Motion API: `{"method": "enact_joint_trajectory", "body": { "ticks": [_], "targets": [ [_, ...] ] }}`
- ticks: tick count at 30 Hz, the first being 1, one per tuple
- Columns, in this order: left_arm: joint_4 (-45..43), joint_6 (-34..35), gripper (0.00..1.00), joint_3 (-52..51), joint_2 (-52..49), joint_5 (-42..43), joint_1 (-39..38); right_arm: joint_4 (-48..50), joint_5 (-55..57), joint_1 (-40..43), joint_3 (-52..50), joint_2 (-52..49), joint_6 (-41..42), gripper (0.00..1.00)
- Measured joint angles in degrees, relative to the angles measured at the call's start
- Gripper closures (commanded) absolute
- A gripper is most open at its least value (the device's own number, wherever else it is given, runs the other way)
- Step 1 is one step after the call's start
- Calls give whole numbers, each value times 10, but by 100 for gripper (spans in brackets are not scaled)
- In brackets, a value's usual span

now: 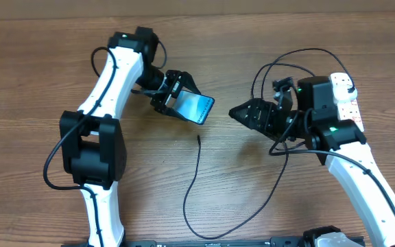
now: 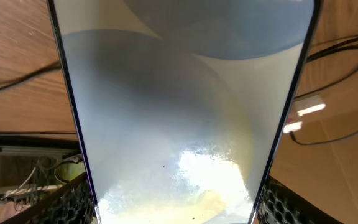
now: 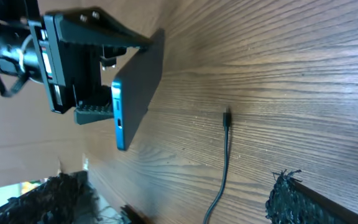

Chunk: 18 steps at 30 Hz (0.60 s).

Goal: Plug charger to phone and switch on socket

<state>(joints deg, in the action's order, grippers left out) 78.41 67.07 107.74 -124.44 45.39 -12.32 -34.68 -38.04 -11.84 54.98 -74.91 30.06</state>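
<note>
Currently left gripper (image 1: 175,98) clamps slim teal-screened phone (image 1: 196,107), tilted above table (image 1: 40,55); right gripper (image 1: 238,113) gapes wide, empty. Thin black charger cable (image 1: 199,149) lies nearby on it: best pinched just behind connector.

The wooden counter (image 1: 40,62) is carrying the thin black charger (image 1: 200,152), its cable lying in a loose curve with the connector tip resting near the middle. The white socket (image 1: 350,106) is lying at the right side, only partly showing.
</note>
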Motion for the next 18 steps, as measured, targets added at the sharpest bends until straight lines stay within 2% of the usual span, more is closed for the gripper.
{"method": "enact_joint_trajectory", "body": {
  "ticks": [18],
  "targets": [
    [-70,85,96,0,0,-14,-100,6,54,-40,0,-17,15,0]
  ]
}}
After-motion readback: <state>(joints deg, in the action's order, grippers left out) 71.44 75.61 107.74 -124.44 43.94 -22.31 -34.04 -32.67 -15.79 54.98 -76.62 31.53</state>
